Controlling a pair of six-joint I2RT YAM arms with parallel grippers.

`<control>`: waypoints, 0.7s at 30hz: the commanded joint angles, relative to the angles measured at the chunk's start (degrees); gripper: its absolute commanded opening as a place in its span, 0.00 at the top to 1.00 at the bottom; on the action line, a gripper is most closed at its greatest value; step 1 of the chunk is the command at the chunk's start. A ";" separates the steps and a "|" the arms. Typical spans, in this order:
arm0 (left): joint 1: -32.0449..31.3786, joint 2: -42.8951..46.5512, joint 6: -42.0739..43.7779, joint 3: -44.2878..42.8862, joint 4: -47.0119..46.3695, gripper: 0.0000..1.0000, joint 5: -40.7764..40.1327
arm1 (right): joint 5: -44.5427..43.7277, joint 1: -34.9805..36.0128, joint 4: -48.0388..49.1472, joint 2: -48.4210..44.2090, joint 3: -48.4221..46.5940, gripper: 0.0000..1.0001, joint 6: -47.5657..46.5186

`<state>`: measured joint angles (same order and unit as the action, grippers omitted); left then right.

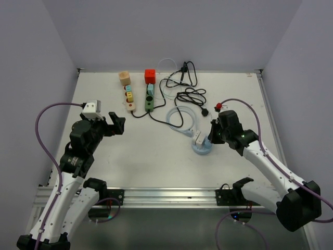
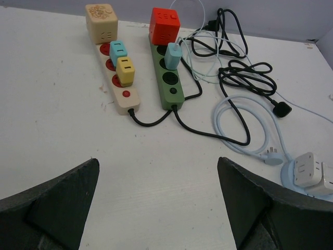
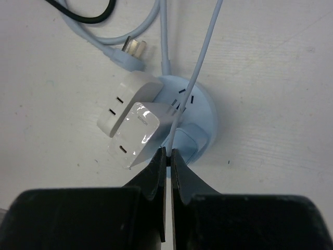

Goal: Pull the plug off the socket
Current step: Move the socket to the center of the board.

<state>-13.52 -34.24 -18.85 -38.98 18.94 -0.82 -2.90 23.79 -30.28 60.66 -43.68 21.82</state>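
- White table (image 1: 156, 166): left gripper (image 1: 108, 126) hangs over its left side, fingers spread wide, nothing between them.
- beige strip (image 2: 126, 99) lies near the far edge, left of centre; a beige cube (image 2: 101, 22), teal plug (image 2: 118, 51) and yellow plug (image 2: 125, 70) sit in it.
- green strip (image 2: 170, 89) lies just beside it on the right, with a red cube (image 2: 165, 25) at its far end.
- black cables (image 2: 244, 78) are heaped right of the strips, toward the far edge.
- pale-blue socket (image 3: 204, 112), round, lies right of the table's middle; the white plug (image 3: 136, 136) is seated in it, a second white block (image 3: 122, 104) touching it.
- right gripper (image 3: 168, 156) is just at the socket, fingers clenched tight. A thin pale cord (image 3: 200, 67) runs down to the tips; can't tell if it's pinched.
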 commanded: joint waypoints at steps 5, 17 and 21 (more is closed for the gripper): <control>0.95 -0.48 1.10 0.04 -1.97 0.01 1.86 | 11.59 2.22 3.74 -6.78 1.23 1.00 1.47; 2.36 -0.92 1.01 0.14 -2.50 0.00 3.54 | 15.91 7.06 6.64 -5.21 5.62 0.93 0.76; 2.36 -1.00 0.92 0.14 -2.50 0.01 3.72 | 13.71 7.23 5.76 -6.34 5.98 0.68 1.12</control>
<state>-11.64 -35.27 -18.85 -38.76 18.70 1.76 10.09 30.74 -27.59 55.59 -37.06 22.63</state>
